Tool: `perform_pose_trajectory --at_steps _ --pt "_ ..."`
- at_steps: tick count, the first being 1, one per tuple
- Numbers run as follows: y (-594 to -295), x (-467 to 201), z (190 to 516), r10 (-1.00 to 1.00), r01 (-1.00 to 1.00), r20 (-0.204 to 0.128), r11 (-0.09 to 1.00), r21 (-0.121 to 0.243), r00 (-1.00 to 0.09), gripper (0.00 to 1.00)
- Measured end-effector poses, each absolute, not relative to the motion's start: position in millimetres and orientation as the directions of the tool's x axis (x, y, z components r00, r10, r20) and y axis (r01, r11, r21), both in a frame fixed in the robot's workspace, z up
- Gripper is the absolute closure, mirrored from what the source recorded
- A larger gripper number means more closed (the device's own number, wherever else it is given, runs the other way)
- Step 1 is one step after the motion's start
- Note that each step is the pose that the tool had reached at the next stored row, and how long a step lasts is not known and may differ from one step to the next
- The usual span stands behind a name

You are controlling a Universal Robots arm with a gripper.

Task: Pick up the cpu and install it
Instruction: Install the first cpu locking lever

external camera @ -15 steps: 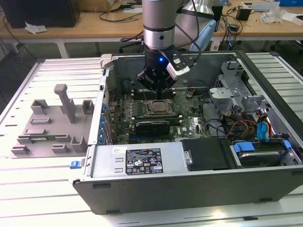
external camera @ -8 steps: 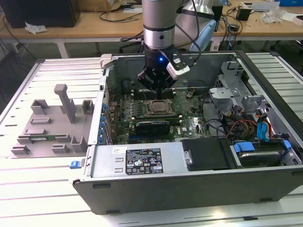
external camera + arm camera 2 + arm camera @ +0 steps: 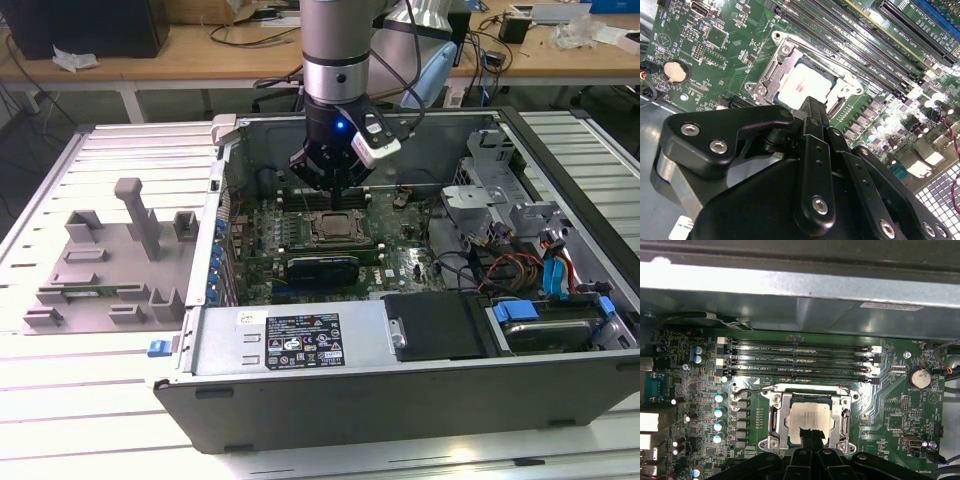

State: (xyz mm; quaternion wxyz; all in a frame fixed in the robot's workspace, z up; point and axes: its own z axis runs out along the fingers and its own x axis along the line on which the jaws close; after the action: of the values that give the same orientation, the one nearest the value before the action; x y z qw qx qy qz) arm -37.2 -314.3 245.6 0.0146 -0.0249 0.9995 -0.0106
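The cpu (image 3: 809, 419) is a silvery square chip lying flat inside the metal-framed socket (image 3: 776, 420) on the green motherboard. It also shows in the second wrist view as cpu (image 3: 801, 84) and in the exterior view as cpu (image 3: 333, 226). My gripper (image 3: 807, 436) hangs just above the chip's near edge, its black fingers drawn together and holding nothing. In the exterior view the gripper (image 3: 336, 188) reaches down into the open computer case, straight over the socket. The fingertip (image 3: 812, 107) covers one corner of the chip.
Memory slots (image 3: 800, 357) run beside the socket. A long black expansion card (image 3: 322, 268) lies in front of it. The case holds a power supply (image 3: 300, 340), a drive cage (image 3: 480, 200) and cables (image 3: 510, 265). A grey fixture tray (image 3: 110, 260) sits at the exterior view's left.
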Motion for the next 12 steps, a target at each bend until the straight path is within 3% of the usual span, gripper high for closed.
perform_pose_trajectory --at_steps 12 --pt "-314.3 -49.2 245.5 -0.05 -0.049 -0.029 0.999 -0.022 -0.998 0.89"
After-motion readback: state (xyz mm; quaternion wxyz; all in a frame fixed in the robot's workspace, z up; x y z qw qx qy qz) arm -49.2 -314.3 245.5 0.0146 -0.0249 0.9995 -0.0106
